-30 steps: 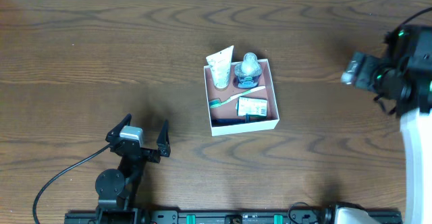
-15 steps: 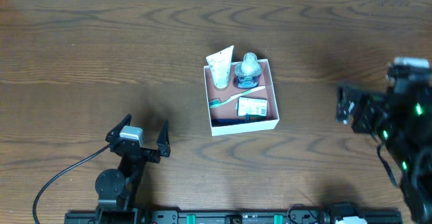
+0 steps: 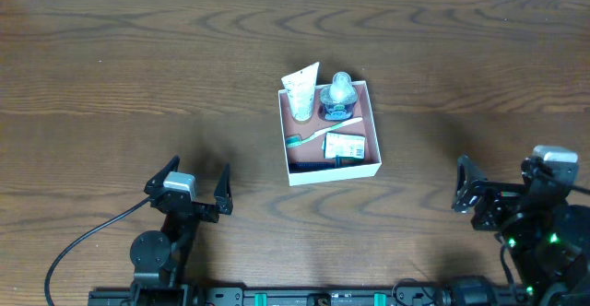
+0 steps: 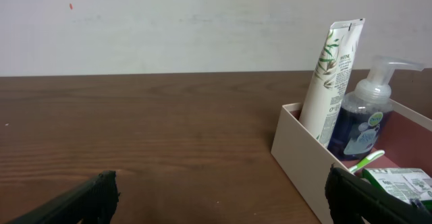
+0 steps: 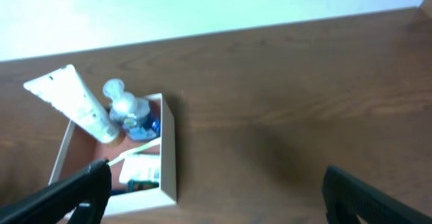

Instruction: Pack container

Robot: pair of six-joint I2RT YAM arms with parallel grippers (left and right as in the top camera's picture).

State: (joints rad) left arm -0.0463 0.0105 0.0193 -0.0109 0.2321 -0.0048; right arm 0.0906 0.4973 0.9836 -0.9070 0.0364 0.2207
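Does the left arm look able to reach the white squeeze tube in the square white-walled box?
Probably yes. The left gripper is open, only bare wooden table lies between, and the white squeeze tube sticks up above the square white-walled box, uncovered.

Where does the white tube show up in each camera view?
Overhead: the white tube lies near picture centre, at the upper-left corner of the container.
Left wrist: the tube is right of centre, leaning up out of the box.
Right wrist: the tube is at the left, tilted.
Shared landmark: the blue pump bottle right beside it.
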